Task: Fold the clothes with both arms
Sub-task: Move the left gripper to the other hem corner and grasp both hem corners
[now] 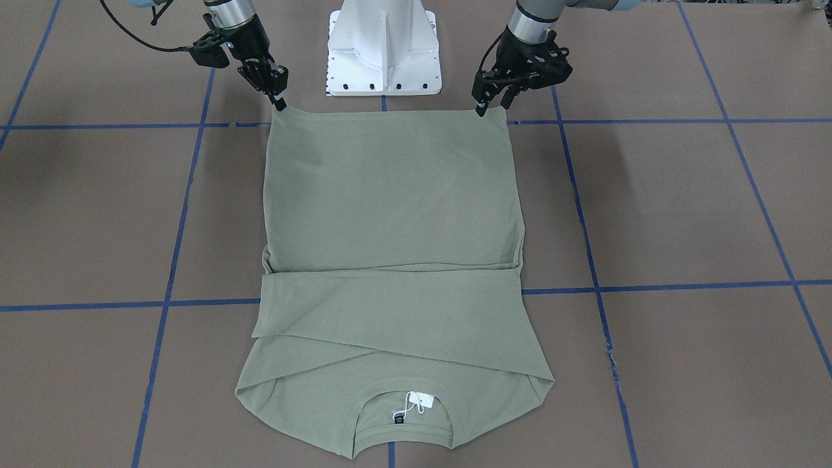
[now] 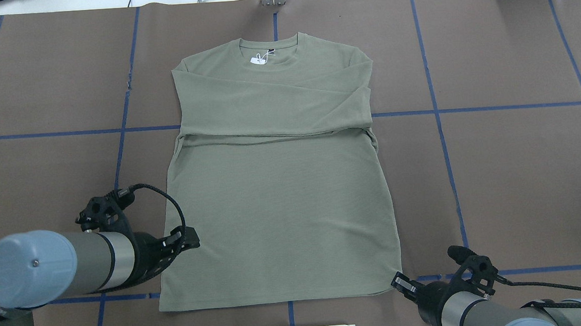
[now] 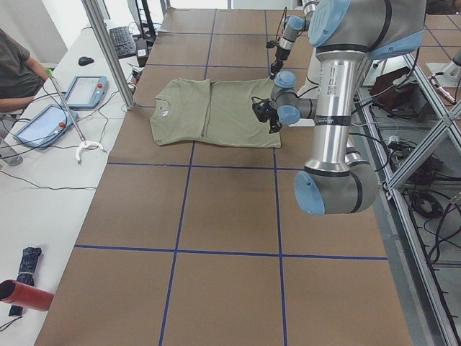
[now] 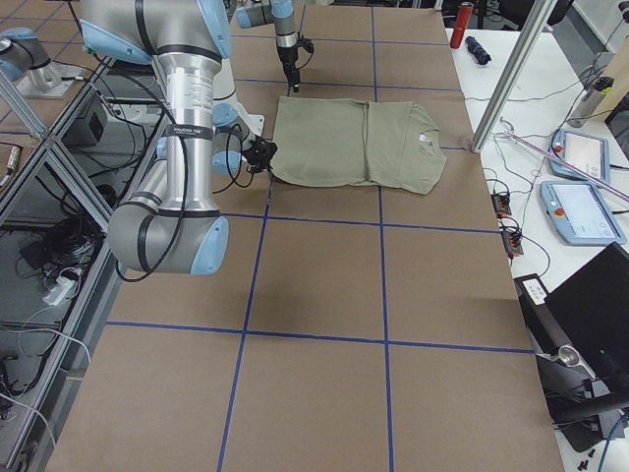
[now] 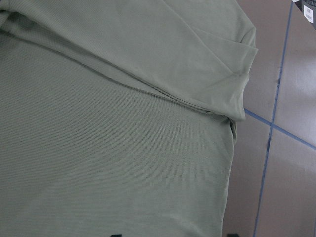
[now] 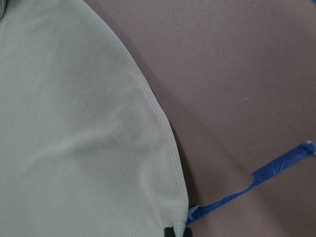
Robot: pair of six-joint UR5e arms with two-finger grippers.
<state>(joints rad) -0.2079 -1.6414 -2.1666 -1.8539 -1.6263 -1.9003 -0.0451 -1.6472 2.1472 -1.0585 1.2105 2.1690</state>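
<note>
The sage-green shirt lies flat on the brown table, neck and white tag away from me, both sleeves folded across the chest. My left gripper stands open over the hem corner on its side; in the left wrist view cloth and taped table show, with fingertips barely at the bottom edge. My right gripper is shut on the opposite hem corner, low at the table. From overhead, the left gripper overlaps the shirt's side edge and the right gripper touches the corner.
The white pedestal base stands between the arms, just behind the hem. Blue tape lines grid the brown table. A person sits at a side bench with tablets; a red bottle lies there too.
</note>
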